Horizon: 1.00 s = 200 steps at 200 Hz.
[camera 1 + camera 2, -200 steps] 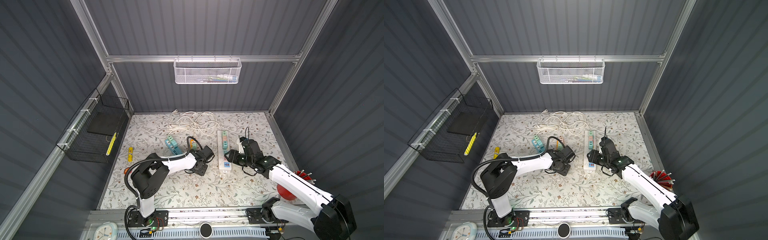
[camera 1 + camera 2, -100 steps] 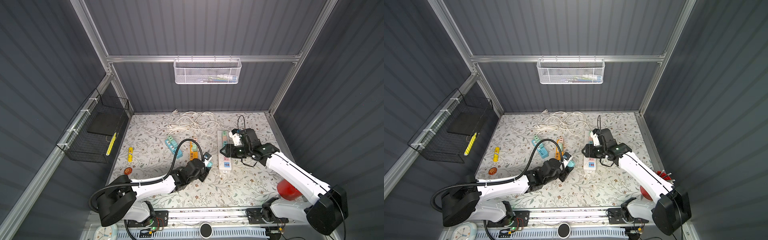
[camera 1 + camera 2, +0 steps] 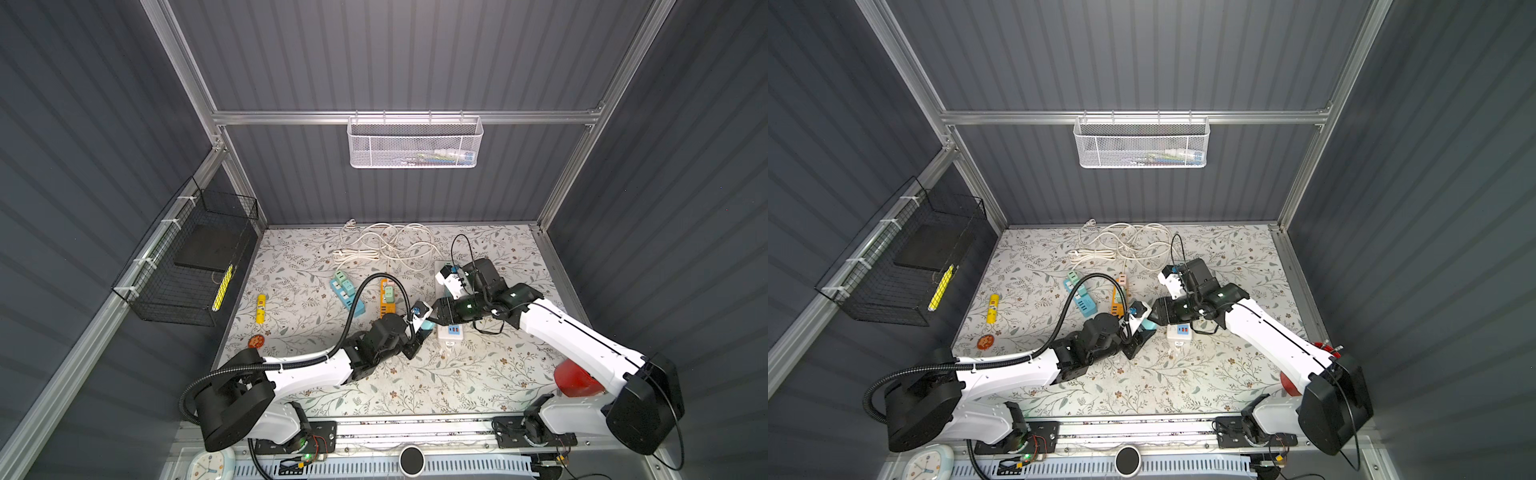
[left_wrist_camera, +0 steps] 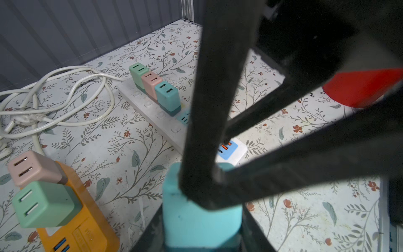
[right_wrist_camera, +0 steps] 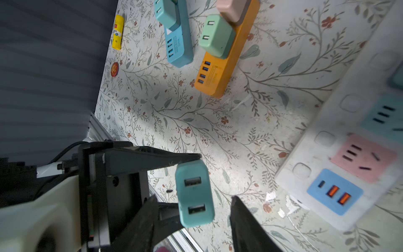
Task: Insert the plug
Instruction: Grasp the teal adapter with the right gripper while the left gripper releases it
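The plug (image 5: 194,194) is a teal block with two USB ports; it also shows in both top views (image 3: 424,324) (image 3: 1147,325). My left gripper (image 4: 200,235) is shut on the plug (image 4: 200,220) and holds it above the mat, just left of the near end of the white power strip (image 3: 451,332). My right gripper (image 5: 193,199) is open, with one finger on each side of the plug and a gap on both sides. The strip (image 5: 340,152) has pink and teal sockets and a blue USB panel. Three plugs stand in its far sockets (image 4: 152,87).
An orange strip (image 3: 387,301) and a blue strip (image 3: 347,293) with plugs in them lie left of the grippers. A coiled white cable (image 3: 382,245) lies at the back. A red cup (image 3: 575,380) stands under the right arm. A yellow tube (image 3: 260,308) lies near the left wall.
My left arm has lifted the plug and brought it to the strip's near end. My right gripper has swung in from over the strip, and its jaws have narrowed around the plug.
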Available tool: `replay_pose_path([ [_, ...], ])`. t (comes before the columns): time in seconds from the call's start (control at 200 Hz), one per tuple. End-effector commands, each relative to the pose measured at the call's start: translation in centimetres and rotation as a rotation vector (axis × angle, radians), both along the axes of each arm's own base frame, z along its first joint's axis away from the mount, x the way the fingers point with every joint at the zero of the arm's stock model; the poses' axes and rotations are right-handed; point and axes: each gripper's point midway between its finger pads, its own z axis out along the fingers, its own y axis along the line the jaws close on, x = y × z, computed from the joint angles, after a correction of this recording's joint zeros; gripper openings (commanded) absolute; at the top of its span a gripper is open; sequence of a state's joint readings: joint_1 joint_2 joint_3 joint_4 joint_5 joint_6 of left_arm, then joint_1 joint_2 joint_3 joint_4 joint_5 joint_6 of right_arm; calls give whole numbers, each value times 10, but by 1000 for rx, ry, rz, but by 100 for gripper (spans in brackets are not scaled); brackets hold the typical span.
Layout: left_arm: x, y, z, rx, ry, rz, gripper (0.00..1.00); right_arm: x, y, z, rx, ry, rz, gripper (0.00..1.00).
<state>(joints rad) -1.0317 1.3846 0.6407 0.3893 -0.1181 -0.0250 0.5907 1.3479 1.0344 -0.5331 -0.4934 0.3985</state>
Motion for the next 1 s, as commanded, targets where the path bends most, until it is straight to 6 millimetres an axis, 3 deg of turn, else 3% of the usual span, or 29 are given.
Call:
replay_pose_path([
  [0.0, 4, -11, 23, -54, -38, -16, 15, -1, 8, 0, 12, -7, 47, 48],
  [0.225, 3, -11, 27, -70, -40, -20, 17, -4, 11, -3, 23, 6, 58, 30],
  [0.395, 7, -8, 25, -65, -35, 14, 37, -4, 14, 1, 42, 1, 57, 19],
  [0.485, 11, -3, 27, -74, -42, 54, 55, -2, 12, 3, 32, -15, 41, 18],
  [0.57, 15, 4, 28, -70, -57, 90, 61, 2, 7, 1, 8, -36, 16, 18],
  [0.785, 14, 36, 27, -57, -36, 197, 70, 30, -26, -11, -145, -188, -131, 18],
  [0.996, 12, 78, 28, -151, -11, 353, 76, 43, -33, -27, -215, -202, -165, 17],
])
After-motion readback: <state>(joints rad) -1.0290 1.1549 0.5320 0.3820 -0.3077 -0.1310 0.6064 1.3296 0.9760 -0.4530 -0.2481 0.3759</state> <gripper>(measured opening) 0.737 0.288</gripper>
